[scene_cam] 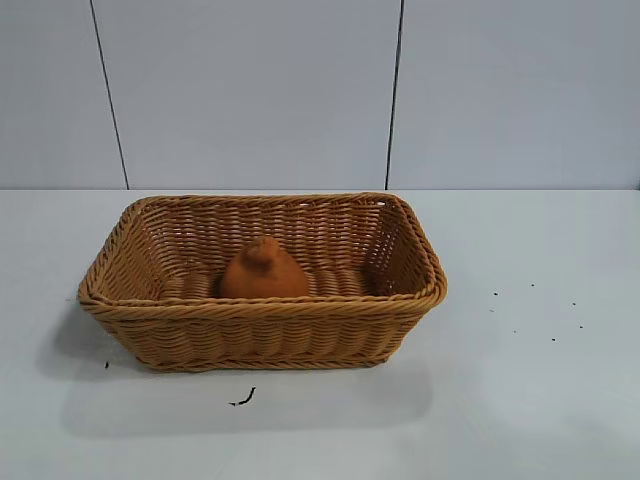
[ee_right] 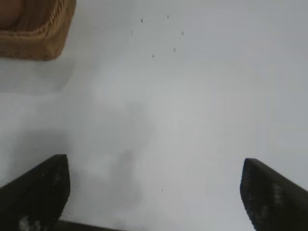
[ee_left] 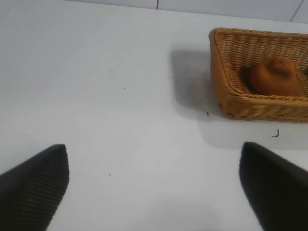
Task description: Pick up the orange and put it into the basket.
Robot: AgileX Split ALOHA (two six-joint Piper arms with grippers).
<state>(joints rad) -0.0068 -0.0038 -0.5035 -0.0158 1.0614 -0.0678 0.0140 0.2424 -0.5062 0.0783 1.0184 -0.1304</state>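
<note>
The dull-orange, lumpy orange (scene_cam: 263, 272) sits upright inside the woven tan basket (scene_cam: 270, 310), near its front wall, knob on top. Neither arm shows in the exterior view. In the left wrist view the orange (ee_left: 274, 77) lies in the basket (ee_left: 226, 82), well away from my left gripper (ee_left: 154, 185), which is open over bare table with nothing between its fingers. My right gripper (ee_right: 155, 190) is open too, over bare table, with only a corner of the basket (ee_right: 43, 38) in its view.
The basket stands on a white table (scene_cam: 540, 400) before a pale panelled wall. A small dark scrap (scene_cam: 245, 399) lies in front of the basket, and tiny dark specks (scene_cam: 530, 310) dot the table to its right.
</note>
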